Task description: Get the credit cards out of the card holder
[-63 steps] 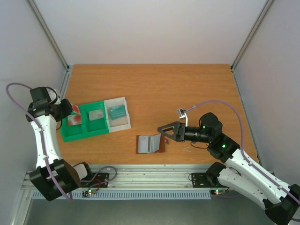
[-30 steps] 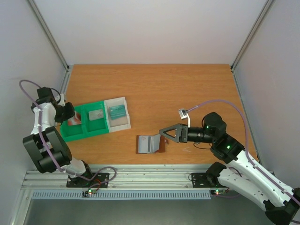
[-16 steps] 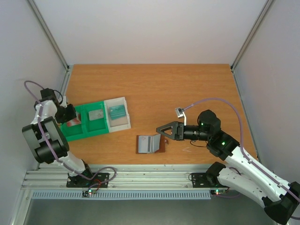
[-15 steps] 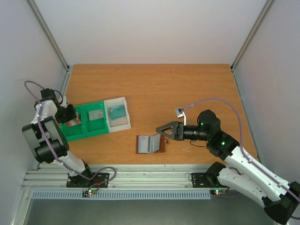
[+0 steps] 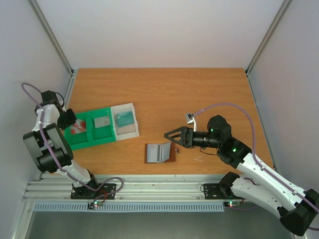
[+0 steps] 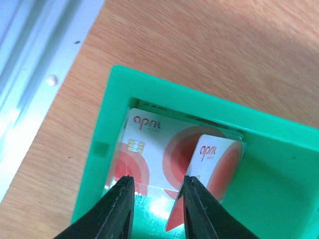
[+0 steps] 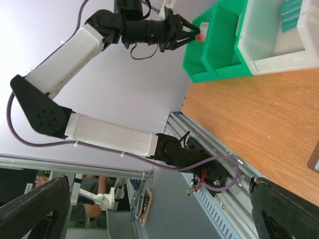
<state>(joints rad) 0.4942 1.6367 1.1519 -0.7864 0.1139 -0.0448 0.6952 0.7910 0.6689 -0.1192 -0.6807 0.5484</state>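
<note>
While left end effector (image 6: pixel 157 183) and right end effector (image 5: pixel 169 139) gape | orange wooden table (image 5: pixel 199 89) | white walls (image 5: pixel 159 30)

The left gripper (image 7: pixel 192 31) is hanging over the end compartment of the green tray (image 7: pixel 214 64), a speck of red showing at its tips. A teal card (image 7: pixel 294 9) is lying in the adjoining white bin (image 7: pixel 264 55), both sitting on the wooden table (image 7: pixel 259 124).

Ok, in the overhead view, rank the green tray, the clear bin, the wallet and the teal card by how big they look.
Largest to smallest:
1. green tray
2. clear bin
3. wallet
4. teal card
All sit near table level, so nearness hardly skews this.
</note>
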